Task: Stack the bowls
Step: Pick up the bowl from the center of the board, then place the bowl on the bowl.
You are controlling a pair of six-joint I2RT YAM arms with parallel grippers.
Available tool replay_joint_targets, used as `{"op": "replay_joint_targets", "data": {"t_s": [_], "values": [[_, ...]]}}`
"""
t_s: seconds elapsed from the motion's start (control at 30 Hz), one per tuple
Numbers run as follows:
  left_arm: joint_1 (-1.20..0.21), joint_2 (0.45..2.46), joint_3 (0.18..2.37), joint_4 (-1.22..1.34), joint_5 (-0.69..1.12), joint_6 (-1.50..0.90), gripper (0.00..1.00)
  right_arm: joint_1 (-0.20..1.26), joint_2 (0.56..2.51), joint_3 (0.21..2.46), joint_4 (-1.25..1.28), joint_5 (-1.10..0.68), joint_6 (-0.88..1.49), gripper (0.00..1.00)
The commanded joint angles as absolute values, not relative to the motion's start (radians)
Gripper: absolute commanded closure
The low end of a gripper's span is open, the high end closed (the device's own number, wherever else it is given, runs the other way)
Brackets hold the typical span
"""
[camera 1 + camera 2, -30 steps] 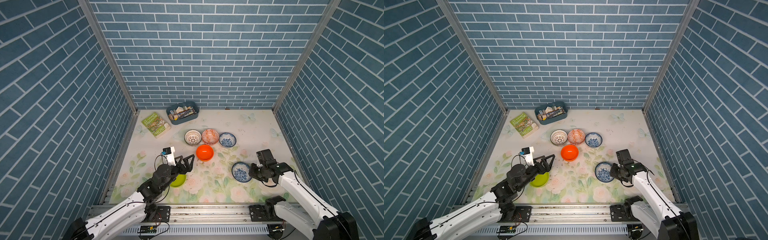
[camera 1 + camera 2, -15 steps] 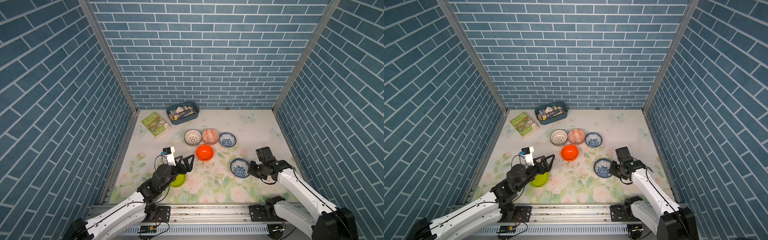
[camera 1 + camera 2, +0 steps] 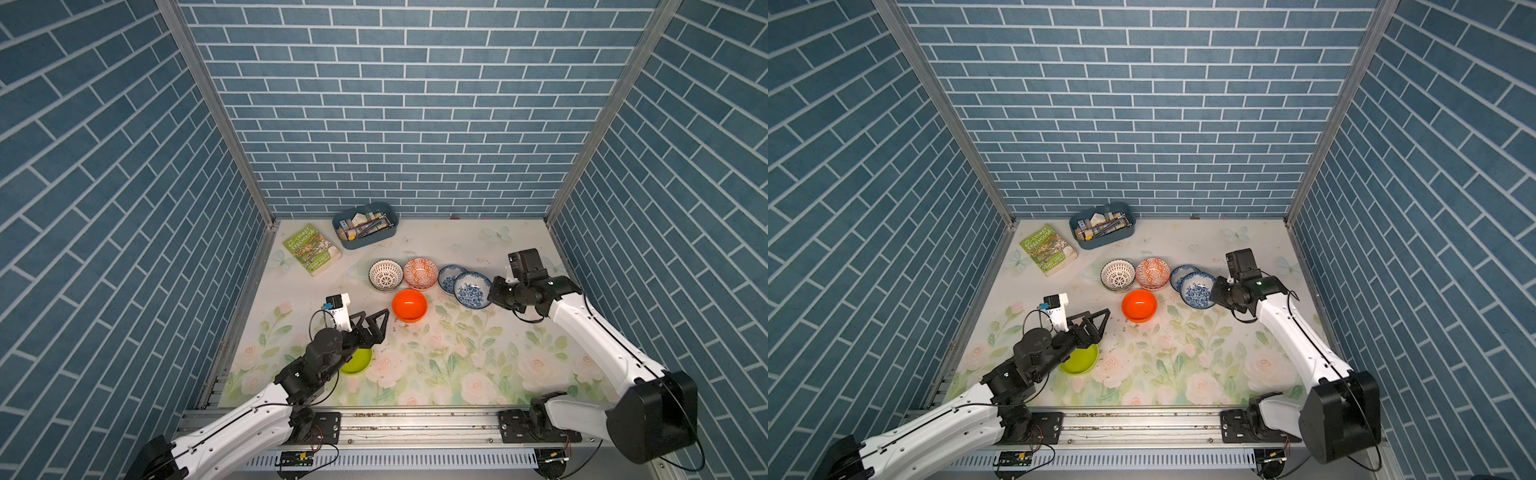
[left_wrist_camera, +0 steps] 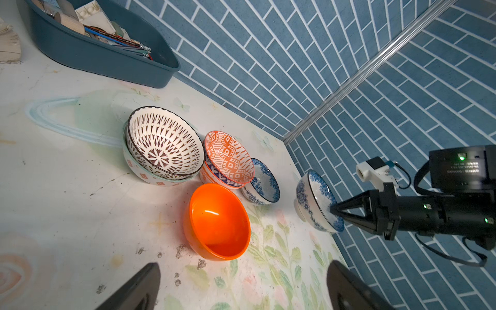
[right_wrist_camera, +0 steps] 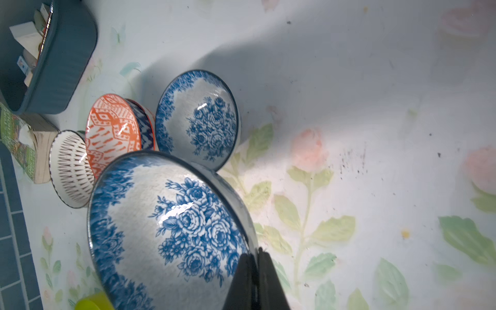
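— On the right jaws?
— Clenched on the rim of one blue-white floral bowl [image 3: 471, 290], tilted, seemingly lifted off the worktop [image 3: 457, 374], just beside the other floral bowl [image 3: 446, 276].
— And the left jaws?
— Spread wide, grasping nothing, hovering over the lime green bowl [image 3: 358, 362].
— Elsewhere?
— In the middle, alone, the plain orange bowl [image 3: 409, 305]; behind it, the white lattice bowl [image 3: 385, 274] nested in a grey-green bowl [image 4: 145, 175], and an orange-white patterned bowl [image 3: 420, 272] sitting in a second patterned bowl [image 4: 212, 178]
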State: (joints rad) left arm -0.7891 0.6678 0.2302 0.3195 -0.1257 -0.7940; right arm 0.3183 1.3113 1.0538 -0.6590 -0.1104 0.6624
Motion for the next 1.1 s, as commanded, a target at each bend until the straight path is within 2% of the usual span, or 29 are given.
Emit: {"op": "replay_joint_targets", "data": {"t_s": [0.0, 0.43, 1.07], "values": [[-0.779, 0.676, 0.220, 0.332, -0.121, -0.778, 0.00, 0.314, 1.384, 1.147, -0.592, -0.111, 0.626, 1.00], [-0.768, 0.709, 0.225, 0.359, -0.119, -0.773, 0.00, 0.313, 1.628, 1.279, -0.506, -0.154, 0.602, 1.00], [-0.743, 0.719, 0.220, 0.373, -0.092, -0.773, 0.00, 0.316, 1.712, 1.262, -0.445, -0.158, 0.603, 1.00]]}}
